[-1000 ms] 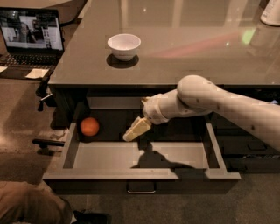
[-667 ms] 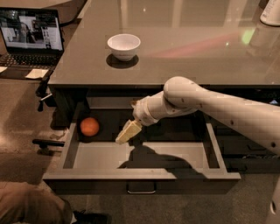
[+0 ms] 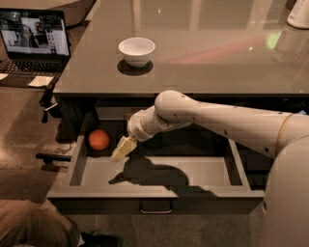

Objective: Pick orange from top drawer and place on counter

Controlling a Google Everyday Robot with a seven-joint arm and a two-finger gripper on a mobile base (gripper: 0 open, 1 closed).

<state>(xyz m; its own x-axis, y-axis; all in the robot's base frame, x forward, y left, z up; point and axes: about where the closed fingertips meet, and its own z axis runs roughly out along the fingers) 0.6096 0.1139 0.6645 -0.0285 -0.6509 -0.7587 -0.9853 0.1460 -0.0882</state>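
Note:
The orange (image 3: 98, 140) lies at the back left of the open top drawer (image 3: 154, 197), on the dark rear part of its floor. My gripper (image 3: 120, 149) hangs inside the drawer, just right of the orange and a little nearer the front, not touching it. The white arm reaches in from the right, under the counter (image 3: 203, 53) edge. The counter is glossy grey-brown and lies behind and above the drawer.
A white bowl (image 3: 136, 50) stands on the counter, left of centre. An open laptop (image 3: 33, 41) sits on a lower surface at the far left. A white object (image 3: 299, 14) stands at the counter's back right corner. The drawer front has a small metal handle (image 3: 155, 210).
The gripper has moved left inside the drawer, closer to the orange. The orange has not moved.

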